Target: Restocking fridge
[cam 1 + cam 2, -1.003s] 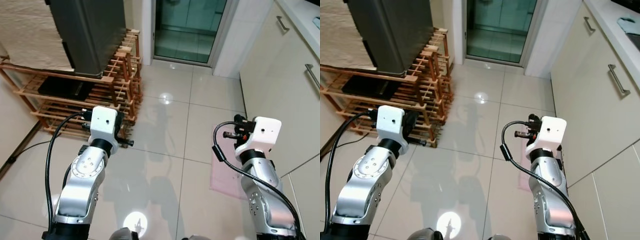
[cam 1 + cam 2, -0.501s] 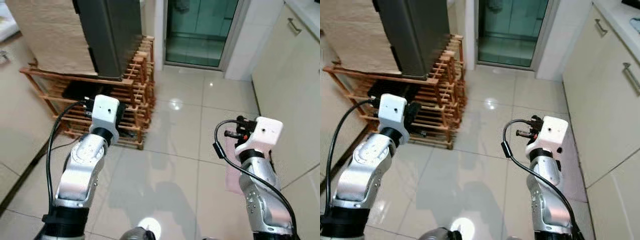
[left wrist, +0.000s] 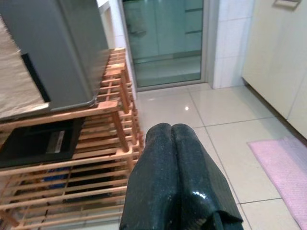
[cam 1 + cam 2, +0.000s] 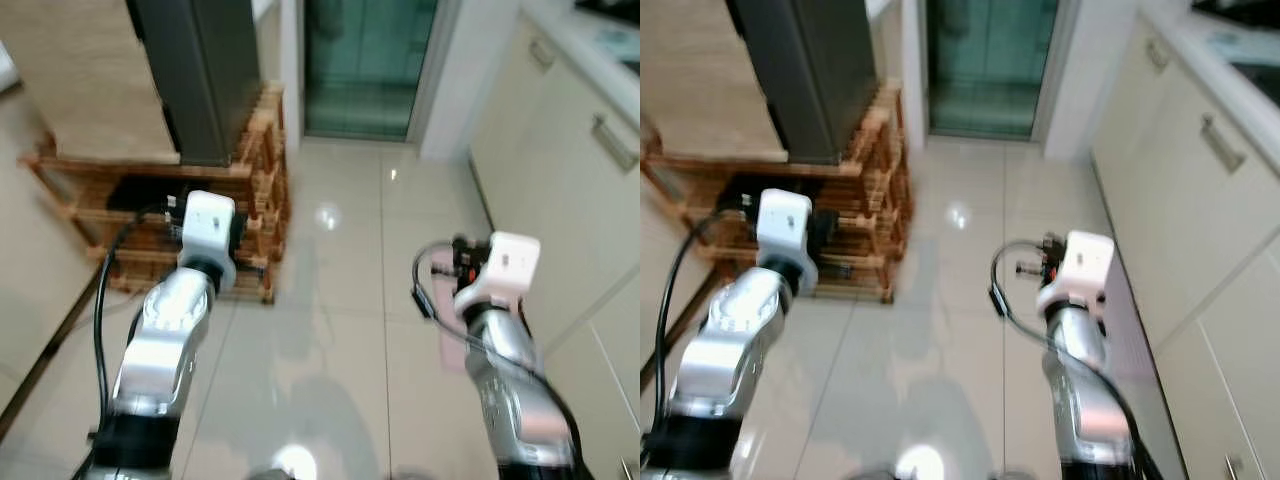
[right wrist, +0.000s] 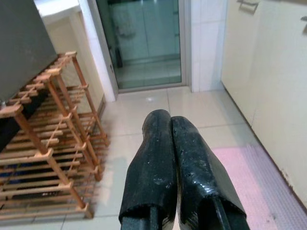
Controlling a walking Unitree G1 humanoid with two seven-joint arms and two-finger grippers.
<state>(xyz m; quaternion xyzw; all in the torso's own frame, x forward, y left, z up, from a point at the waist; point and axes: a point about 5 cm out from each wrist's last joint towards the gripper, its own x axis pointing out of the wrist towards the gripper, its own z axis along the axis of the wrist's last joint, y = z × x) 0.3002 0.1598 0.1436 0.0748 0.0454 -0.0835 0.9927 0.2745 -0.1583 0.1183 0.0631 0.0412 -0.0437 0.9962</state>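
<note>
Tiled floor (image 4: 340, 300), pale and glossy, stretched ahead of the robot toward a glass door (image 4: 365, 60) at the far end of the room. Both arms were raised in front of the body, and the head views were somewhat blurred. The left gripper (image 3: 172, 132) had its two black fingers pressed flat together with nothing between them, pointing past a wooden rack (image 3: 103, 143) on the robot's left. A large dark grey appliance (image 3: 57, 48) stood on the rack's top shelf, and a flat black device (image 3: 36, 143) lay on the shelf below it. The right gripper (image 5: 165, 120) was likewise closed tight and empty, aimed along the floor toward the glass door. A pink mat (image 5: 249, 177) lay on the tiles just beside the cream cabinets (image 4: 560, 160) on the robot's right, under the right arm. No food or drink to be stocked could be made out in any view.
</note>
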